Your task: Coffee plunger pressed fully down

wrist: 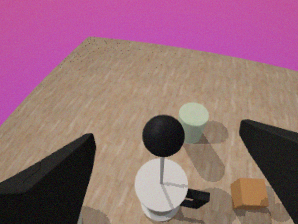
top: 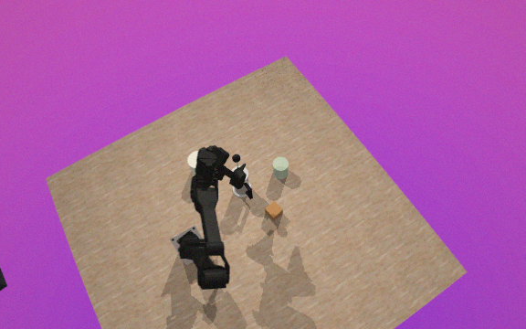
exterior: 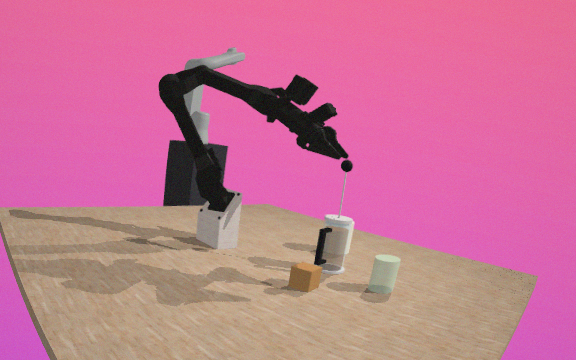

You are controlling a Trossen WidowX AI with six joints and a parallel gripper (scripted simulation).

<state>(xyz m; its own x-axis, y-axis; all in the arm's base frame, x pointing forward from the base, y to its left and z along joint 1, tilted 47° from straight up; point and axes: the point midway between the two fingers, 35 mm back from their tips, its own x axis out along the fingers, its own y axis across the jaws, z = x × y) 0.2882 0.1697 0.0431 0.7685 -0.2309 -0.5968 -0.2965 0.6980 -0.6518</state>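
The coffee press stands upright on the table. It has a white lid and a black handle. Its thin rod stands far up out of the lid, topped by a black ball knob. My gripper is open and empty. In the wrist view its fingers are spread to either side of the knob. In the exterior view the fingertips are just above the knob; whether they touch it is unclear.
A pale green cylinder and an orange block stand near the press on its handle side. A cream cylinder stands on the other side, partly hidden.
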